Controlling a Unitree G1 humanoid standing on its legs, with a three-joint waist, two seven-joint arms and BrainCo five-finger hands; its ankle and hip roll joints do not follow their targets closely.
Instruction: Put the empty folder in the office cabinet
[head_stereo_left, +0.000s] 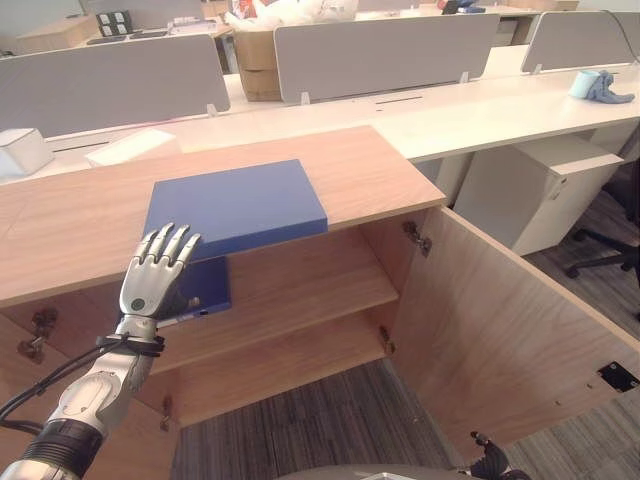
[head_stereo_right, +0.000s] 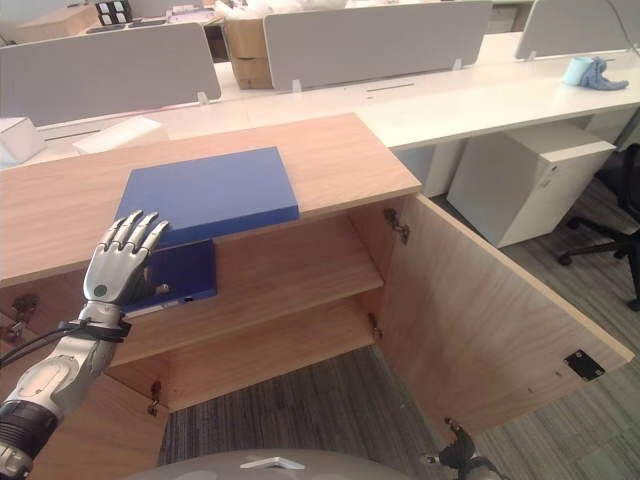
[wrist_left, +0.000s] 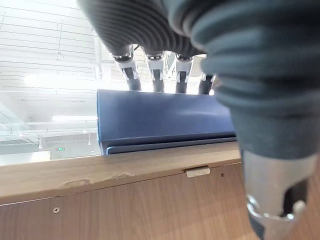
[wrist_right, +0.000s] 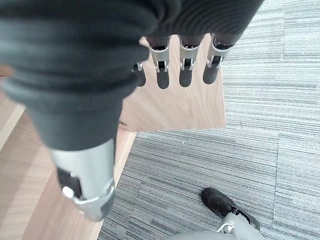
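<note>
Cabinet (head_stereo_left: 300, 190): wooden, low, standing in front of the white desks; right door (head_stereo_left: 500, 330) swung wide open, two shelves showing inside.
Folder (head_stereo_left: 235, 208): blue, flat on the cabinet top, its near edge at or slightly over the front lip.
Second blue item (head_stereo_left: 205, 285): lies on the upper shelf (head_stereo_left: 300, 290) directly under the folder; probably another folder, though the view is too partial to be sure.
Left hand (head_stereo_left: 155, 275): raised in front of the cabinet's front edge, fingers straight and spread, tips up against the folder's near left corner; nothing grasped. In the left wrist view the fingers (wrist_left: 157, 75) reach up past the folder's blue edge.
Right hand (wrist_right: 182, 70): low, over the grey carpet (wrist_right: 280, 125) beside the open door's corner; fingers relaxed and extended, holding nothing.
Desks (head_stereo_left: 500, 105): white, with grey divider panels (head_stereo_left: 385, 55); white pedestal (head_stereo_left: 535, 190) beneath, right of the cabinet.
Background: cardboard box (head_stereo_left: 258, 62) behind the dividers; light-blue roll (head_stereo_left: 585, 83) on the far right desk.
</note>
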